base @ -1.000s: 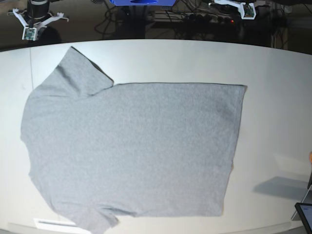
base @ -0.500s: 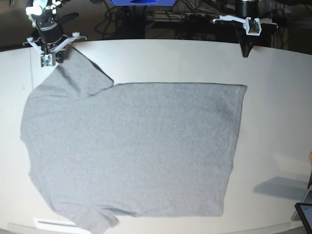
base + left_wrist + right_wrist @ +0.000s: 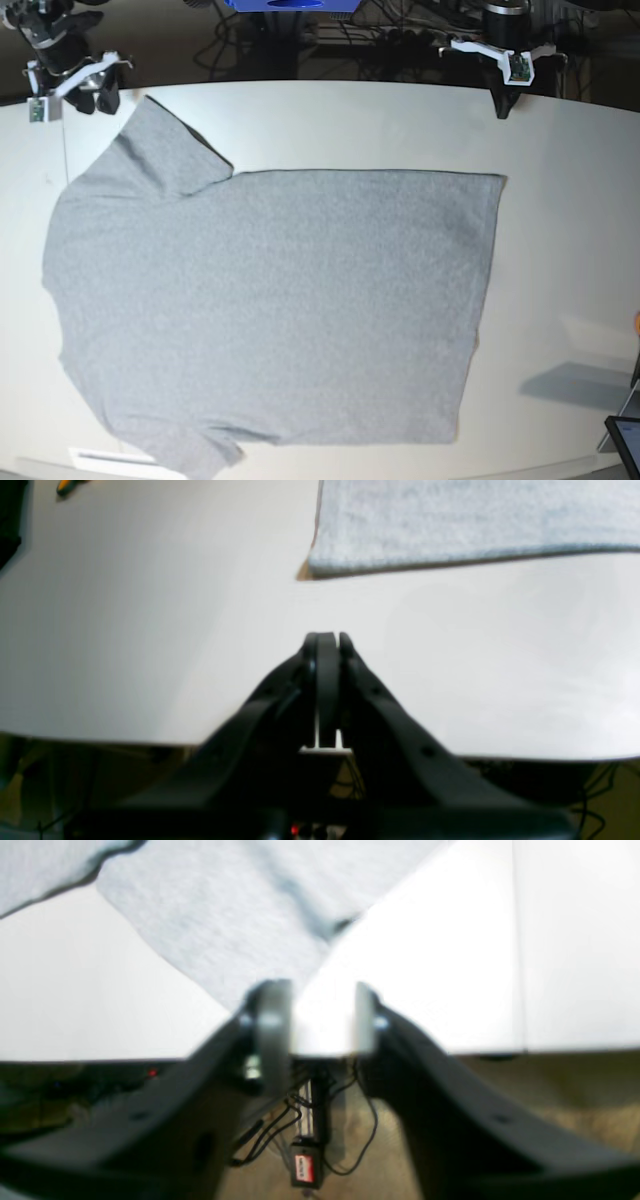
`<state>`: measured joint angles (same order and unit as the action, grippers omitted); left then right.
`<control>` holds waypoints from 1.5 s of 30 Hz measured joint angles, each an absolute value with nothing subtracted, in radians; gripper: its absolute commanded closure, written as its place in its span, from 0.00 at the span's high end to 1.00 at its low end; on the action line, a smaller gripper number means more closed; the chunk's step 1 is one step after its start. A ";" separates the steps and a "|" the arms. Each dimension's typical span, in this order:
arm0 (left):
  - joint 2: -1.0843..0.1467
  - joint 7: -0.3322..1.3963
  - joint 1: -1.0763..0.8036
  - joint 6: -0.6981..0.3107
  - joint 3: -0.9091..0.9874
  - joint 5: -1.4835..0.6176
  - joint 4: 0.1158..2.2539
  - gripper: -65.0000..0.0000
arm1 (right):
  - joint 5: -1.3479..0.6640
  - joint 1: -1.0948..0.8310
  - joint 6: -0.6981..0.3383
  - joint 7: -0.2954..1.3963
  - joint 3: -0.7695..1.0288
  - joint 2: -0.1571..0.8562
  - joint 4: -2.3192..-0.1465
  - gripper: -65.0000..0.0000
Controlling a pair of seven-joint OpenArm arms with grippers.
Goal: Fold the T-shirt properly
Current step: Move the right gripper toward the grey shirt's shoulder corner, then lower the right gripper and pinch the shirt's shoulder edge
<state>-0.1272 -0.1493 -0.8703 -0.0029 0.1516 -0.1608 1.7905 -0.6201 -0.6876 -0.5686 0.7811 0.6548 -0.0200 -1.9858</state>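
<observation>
Right end effector (image 3: 316, 1015) is hovering at the worktop's (image 3: 560, 130) far edge with its fingers standing apart and nothing between them; the tip of the T-shirt's (image 3: 270, 310) sleeve is lying just ahead of it, touching neither finger as far as the blurred wrist view is showing. Left end effector (image 3: 327, 642) is hanging over bare worktop near the opposite far corner, its fingers pressed together and empty, with the shirt's hem corner lying a little way ahead of it and apart.

Across the middle of the worktop the T-shirt is lying flat, plain side up, its collar end toward the right arm's side and its straight hem toward the left arm's side. Bare worktop is running along the far edge and beyond the hem. Along the near edge the shirt's lower sleeve is reaching almost to the rim. A dark tablet corner (image 3: 625, 440) is showing near the hem side's near corner, well apart from the shirt.
</observation>
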 measured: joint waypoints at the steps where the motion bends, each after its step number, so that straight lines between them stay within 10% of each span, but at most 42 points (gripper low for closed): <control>1: -0.127 -0.149 -0.870 -0.003 0.152 -0.162 1.790 0.00 | -0.654 -0.688 -0.587 0.812 0.679 -0.022 -1.986 0.50; 7: -0.125 -0.150 -0.863 -0.002 0.151 -0.163 1.790 0.00 | -0.809 -0.683 -0.652 0.945 0.780 0.002 -1.985 0.71; 45: -0.124 -0.150 -0.850 -0.003 0.150 -0.163 1.787 0.00 | -0.858 -0.516 -0.696 1.169 0.616 -0.028 -1.842 0.71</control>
<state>-0.1242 -0.1497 -0.8497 -0.0032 0.1505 -0.1627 1.7870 -0.8581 -0.5159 -0.6964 1.1690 0.6159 -0.0284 -1.8423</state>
